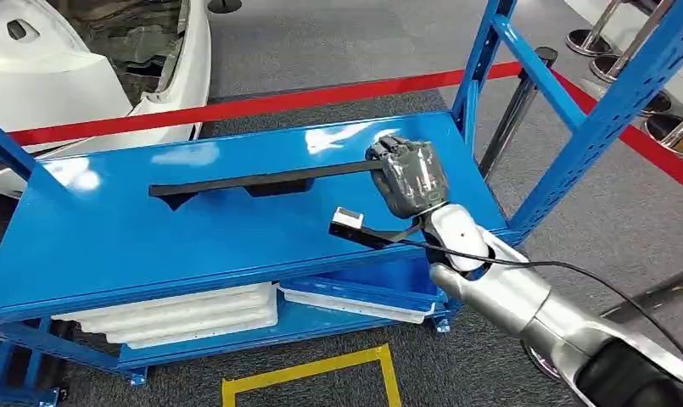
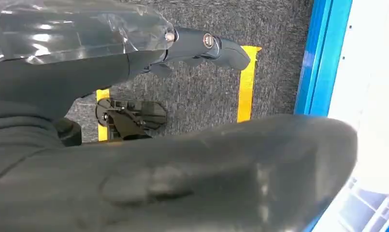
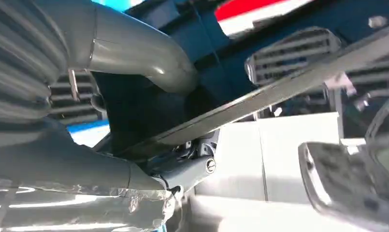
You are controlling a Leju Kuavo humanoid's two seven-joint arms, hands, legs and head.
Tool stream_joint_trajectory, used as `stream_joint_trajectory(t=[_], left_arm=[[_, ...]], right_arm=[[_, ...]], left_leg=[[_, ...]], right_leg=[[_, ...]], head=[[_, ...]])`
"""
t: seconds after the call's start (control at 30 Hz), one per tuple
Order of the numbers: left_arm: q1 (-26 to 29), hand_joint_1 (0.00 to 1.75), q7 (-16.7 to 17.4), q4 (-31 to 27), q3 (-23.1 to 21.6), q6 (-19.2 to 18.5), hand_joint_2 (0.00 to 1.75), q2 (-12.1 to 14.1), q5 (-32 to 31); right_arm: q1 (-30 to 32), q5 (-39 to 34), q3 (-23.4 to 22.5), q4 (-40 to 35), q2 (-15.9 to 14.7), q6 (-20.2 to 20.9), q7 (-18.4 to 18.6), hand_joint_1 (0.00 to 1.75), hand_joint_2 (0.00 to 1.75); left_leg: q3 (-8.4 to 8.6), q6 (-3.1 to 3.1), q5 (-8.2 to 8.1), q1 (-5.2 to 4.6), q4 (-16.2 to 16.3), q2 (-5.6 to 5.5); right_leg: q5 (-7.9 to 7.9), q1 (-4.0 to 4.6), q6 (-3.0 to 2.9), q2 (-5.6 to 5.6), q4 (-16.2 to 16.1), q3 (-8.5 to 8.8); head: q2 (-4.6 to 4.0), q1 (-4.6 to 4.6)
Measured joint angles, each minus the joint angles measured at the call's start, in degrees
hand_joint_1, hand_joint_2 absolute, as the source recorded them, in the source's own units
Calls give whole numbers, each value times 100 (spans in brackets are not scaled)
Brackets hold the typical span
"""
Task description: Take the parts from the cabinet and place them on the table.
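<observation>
Shelving rack (image 1: 575, 110), blue steel, its top shelf (image 1: 193, 237) under the right hand (image 1: 410, 174). White trays (image 1: 185, 314) on the lower shelf, below and left of the hand. Long black trim part (image 1: 261, 181) is held above the top shelf, stretching left from the hand; right hand's fingers closed over its near end. Left hand (image 2: 202, 46): fingers extended, holding nothing visible, above grey carpet.

Right hand (image 1: 407, 176) grips the long black part (image 1: 261, 181) (one end) above blue shelf (image 1: 109, 246).
</observation>
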Motion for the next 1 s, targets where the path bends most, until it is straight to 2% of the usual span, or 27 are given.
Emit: stream_joint_trajectory(t=[0.47, 1.0], left_arm=[[-49, 0, 11, 0, -15, -2, 0, 0, -39], [-64, 0, 7, 0, -15, -11, 0, 0, -94]], right_arm=[[167, 683, -159, -1233, -2, 120, 151, 175, 175], [275, 1392, -273, -1881, -2, 242, 162, 175, 175]], left_leg=[[0, 0, 0, 0, -1, 0], [-1, 0, 0, 0, -1, 0]], right_leg=[[0, 0, 0, 0, -2, 0], [0, 0, 0, 0, -2, 0]], head=[[0, 0], [0, 0]])
